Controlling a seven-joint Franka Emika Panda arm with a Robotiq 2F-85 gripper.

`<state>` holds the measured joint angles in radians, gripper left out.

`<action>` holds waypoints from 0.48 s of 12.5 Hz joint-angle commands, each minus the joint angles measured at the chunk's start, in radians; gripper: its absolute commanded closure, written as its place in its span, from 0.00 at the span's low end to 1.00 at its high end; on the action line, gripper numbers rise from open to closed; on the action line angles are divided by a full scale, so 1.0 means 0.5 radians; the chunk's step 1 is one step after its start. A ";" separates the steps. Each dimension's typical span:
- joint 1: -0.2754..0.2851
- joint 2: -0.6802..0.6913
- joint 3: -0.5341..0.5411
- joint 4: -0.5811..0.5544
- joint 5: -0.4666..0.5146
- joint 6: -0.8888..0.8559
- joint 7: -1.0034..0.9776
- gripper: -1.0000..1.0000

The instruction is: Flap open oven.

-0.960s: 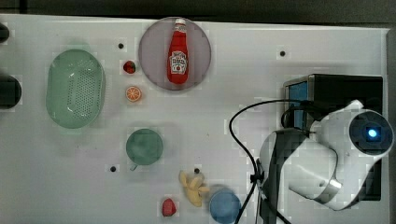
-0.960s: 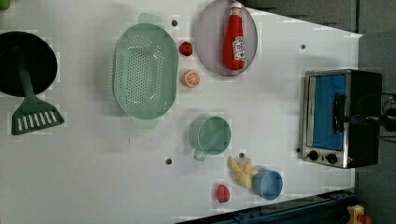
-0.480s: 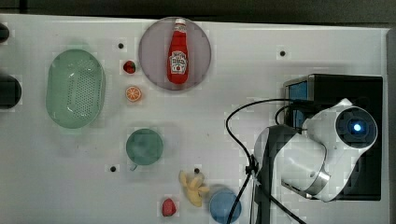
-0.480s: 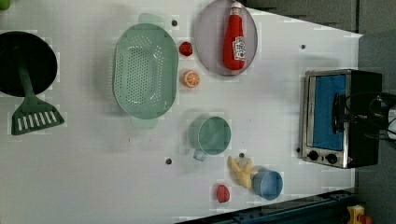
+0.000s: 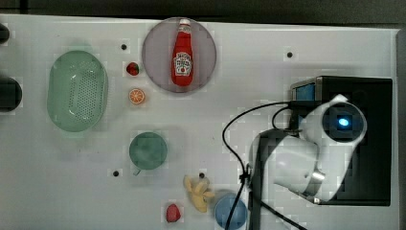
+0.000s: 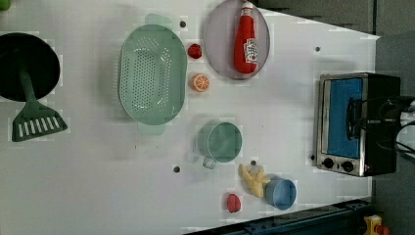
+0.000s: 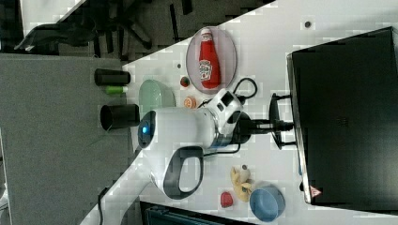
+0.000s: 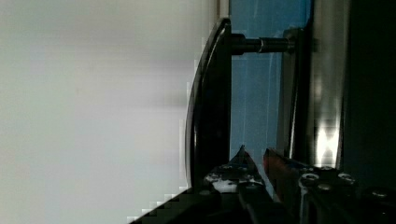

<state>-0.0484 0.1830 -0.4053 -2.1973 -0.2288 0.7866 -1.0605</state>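
Your oven (image 6: 359,122) sits at the table's edge on the left view's right; its stiff hinged door needs a firm pull by the bar handle (image 8: 210,102), beside which the gripper (image 8: 257,161) jaws stand nearly together, holding nothing

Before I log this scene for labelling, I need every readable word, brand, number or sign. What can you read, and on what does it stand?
None of the text can be read.
Red ketchup bottle on the round grey plate: white label with print, too blurred to read.
Large black toaster oven: small red triangular warning sign near a corner, symbol too small to tell.
Oven knobs: no markings legible.
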 commanded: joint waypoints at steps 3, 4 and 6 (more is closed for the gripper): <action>0.202 0.053 0.195 -0.098 -0.395 0.003 0.727 0.82; 0.219 0.072 0.216 -0.107 -0.494 0.002 0.860 0.82; 0.254 0.135 0.250 -0.108 -0.654 0.003 1.068 0.82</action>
<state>0.0341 0.2217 -0.2905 -2.2461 -0.5488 0.7852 -0.6772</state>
